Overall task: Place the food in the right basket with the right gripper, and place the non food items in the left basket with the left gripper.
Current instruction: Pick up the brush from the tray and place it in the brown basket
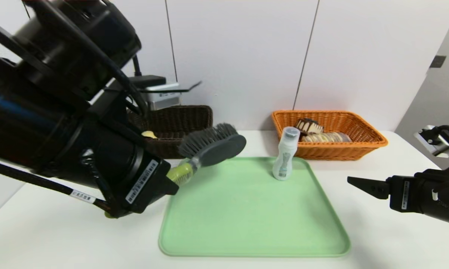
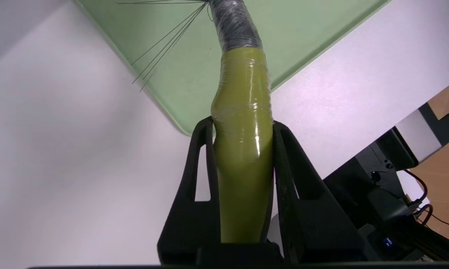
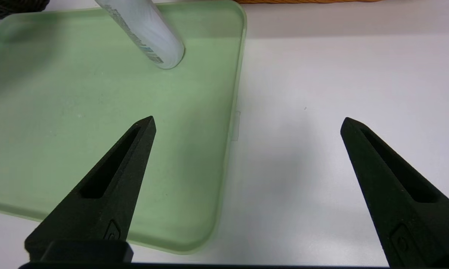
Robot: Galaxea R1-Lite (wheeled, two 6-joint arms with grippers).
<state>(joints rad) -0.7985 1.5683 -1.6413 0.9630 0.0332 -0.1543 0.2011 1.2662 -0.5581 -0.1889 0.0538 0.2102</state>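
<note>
My left gripper (image 1: 174, 183) is shut on the green handle (image 2: 243, 149) of the brush. It holds the brush's grey bristled head (image 1: 213, 144) in the air above the tray's far left corner, just in front of the dark brown left basket (image 1: 179, 123). Something yellow (image 1: 148, 134) shows in that basket. The white bottle (image 1: 285, 154) stands upright at the far right of the green tray (image 1: 246, 224). In the orange right basket (image 1: 362, 144) lie the cake wedge (image 1: 308, 126) and the braided loaf (image 1: 327, 137). My right gripper (image 3: 246, 123) hovers open and empty over the table, right of the tray.
The tray (image 3: 78, 123) lies in the middle of the white table (image 1: 388, 239). A grey wall closes off the back right beyond the orange basket. A silver box with cables (image 1: 162, 98) is mounted on my left arm.
</note>
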